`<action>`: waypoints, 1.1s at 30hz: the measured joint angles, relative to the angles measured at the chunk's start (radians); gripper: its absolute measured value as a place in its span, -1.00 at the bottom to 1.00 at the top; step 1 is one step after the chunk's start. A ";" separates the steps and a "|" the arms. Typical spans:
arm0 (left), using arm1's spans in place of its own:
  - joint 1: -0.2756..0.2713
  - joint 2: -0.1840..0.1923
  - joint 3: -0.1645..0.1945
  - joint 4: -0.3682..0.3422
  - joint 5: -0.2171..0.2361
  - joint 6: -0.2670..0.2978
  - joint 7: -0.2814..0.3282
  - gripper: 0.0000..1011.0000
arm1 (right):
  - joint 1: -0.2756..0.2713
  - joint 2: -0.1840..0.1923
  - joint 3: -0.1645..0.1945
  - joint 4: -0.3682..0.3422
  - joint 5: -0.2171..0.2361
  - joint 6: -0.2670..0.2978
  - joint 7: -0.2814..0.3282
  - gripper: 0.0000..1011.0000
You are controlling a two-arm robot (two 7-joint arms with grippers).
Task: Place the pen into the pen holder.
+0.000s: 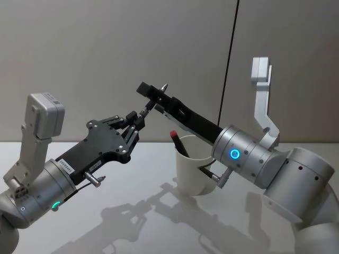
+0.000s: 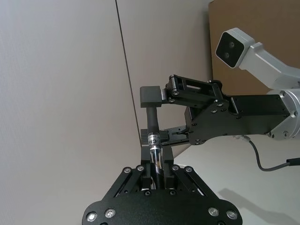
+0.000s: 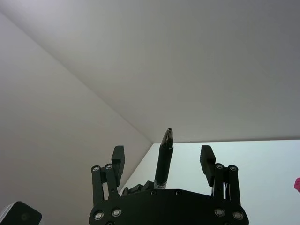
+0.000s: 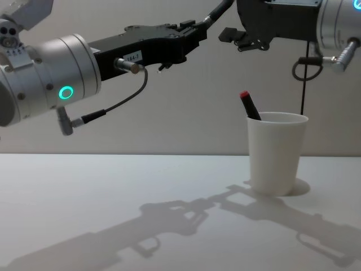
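Head view: the pen (image 1: 150,107) is in the air, well above the worktop (image 1: 132,222), spanning from the left gripper (image 1: 140,119) up into the right gripper (image 1: 154,95), to the left of and higher than the pen holder (image 1: 193,170).
Left jaws: clamped on the pen's lower barrel, near its chrome band, as the left wrist view shows.
Right jaws: apart, one on each side of the pen's upper part; the right wrist view shows a gap on both sides and the tip pointing out beyond them.
Pen holder: a white paper cup standing upright on the worktop, with a red-capped marker (image 4: 249,105) already leaning inside it.
Handling of the pen: probably light, stiff and thin; the glossy barrel looks slippery, so a weak pinch could let it turn or slide.
Where to hold: mid-barrel on the matt black part, across its width, clear of the tapered tip.
Handling of the cup: likely very light and easy to tip; the pen should go in from above without pushing the rim or the marker.
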 joint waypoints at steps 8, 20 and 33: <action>0.001 0.000 0.000 -0.002 -0.001 -0.001 0.001 -0.69 | -0.002 0.004 -0.002 -0.002 0.003 -0.002 -0.001 0.98; 0.002 0.000 0.000 -0.003 -0.001 -0.002 0.001 -0.69 | -0.003 0.006 -0.003 -0.004 0.005 -0.004 -0.002 0.61; 0.002 0.000 0.000 -0.004 -0.001 -0.002 0.001 -0.69 | -0.004 0.007 -0.003 -0.005 0.006 -0.004 -0.002 -0.22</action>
